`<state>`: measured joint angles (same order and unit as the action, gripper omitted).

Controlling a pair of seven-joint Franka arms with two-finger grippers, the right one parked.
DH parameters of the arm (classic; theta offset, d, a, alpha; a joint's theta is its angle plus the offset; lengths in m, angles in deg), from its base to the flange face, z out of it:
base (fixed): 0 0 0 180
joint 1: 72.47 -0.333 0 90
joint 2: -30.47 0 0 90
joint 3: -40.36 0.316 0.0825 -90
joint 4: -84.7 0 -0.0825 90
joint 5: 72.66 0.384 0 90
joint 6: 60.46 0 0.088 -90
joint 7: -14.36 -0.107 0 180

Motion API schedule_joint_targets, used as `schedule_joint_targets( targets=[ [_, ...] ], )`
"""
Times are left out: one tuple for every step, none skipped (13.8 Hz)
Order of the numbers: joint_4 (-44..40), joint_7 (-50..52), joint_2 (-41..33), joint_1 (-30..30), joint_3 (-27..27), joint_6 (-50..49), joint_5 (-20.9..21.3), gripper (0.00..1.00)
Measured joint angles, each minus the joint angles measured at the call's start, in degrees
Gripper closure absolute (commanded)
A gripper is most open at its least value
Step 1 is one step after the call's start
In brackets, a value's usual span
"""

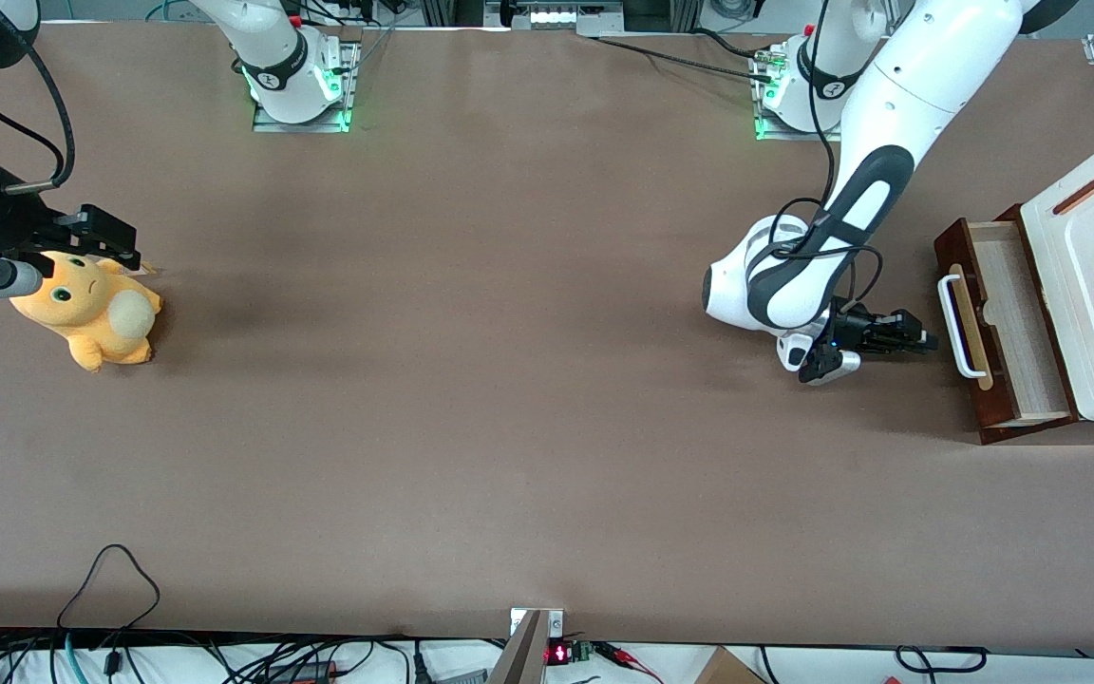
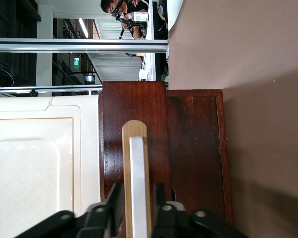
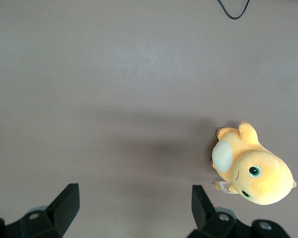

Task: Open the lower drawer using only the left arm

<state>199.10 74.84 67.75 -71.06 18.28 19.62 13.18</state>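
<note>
On the brown table [image 1: 471, 380], gripper [image 1: 927, 340] fingers [image 2: 160, 204] gape before the pulled-out lower drawer [image 1: 1008, 323].

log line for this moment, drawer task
task: open lower drawer | state: pulled out, inside showing | gripper: in front of white handle, apart from it, fingers open astride the bar in wrist view

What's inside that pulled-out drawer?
The lower drawer shows only its bare pale wood bottom, nothing lying there. The part under the white cabinet is hidden. The end effector sits in front of the white handle, not touching it.
</note>
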Motion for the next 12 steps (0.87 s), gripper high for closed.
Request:
schedule_joint_targets(
  targets=[
    [-0.96, -1.41, -0.05, -0.05, 0.0, 0.0, -0.04, 0.08],
    [-2.09, -2.26, -0.18, -0.06, -0.12, 0.04, -0.96, 0.03],
    [-3.62, -2.55, -0.45, -0.04, -0.45, 0.47, -3.65, 0.01],
    [-5.46, -2.97, -1.08, -0.03, -0.78, 1.78, -7.59, 0.01],
    [-7.25, -4.18, -2.18, -0.03, -0.97, 3.72, -11.68, 0.0],
    [-8.88, -6.26, -3.56, -0.04, -1.02, 5.91, -15.42, 0.0],
    [-10.33, -8.59, -5.19, -0.11, -1.02, 7.81, -19.05, 0.0],
    [-11.57, -10.85, -7.0, -0.3, -1.0, 9.52, -22.87, 0.0],
    [-12.61, -12.88, -8.8, -0.57, -0.94, 11.18, -26.85, 0.0],
    [-13.79, -15.03, -10.68, -0.86, -0.67, 13.04, -31.91, 0.0],
    [-15.27, -17.41, -12.46, -1.16, 0.08, 15.06, -38.26, 0.0],
    [-16.94, -20.72, -14.45, -1.39, 1.66, 16.9, -45.66, 0.0]
  ],
)
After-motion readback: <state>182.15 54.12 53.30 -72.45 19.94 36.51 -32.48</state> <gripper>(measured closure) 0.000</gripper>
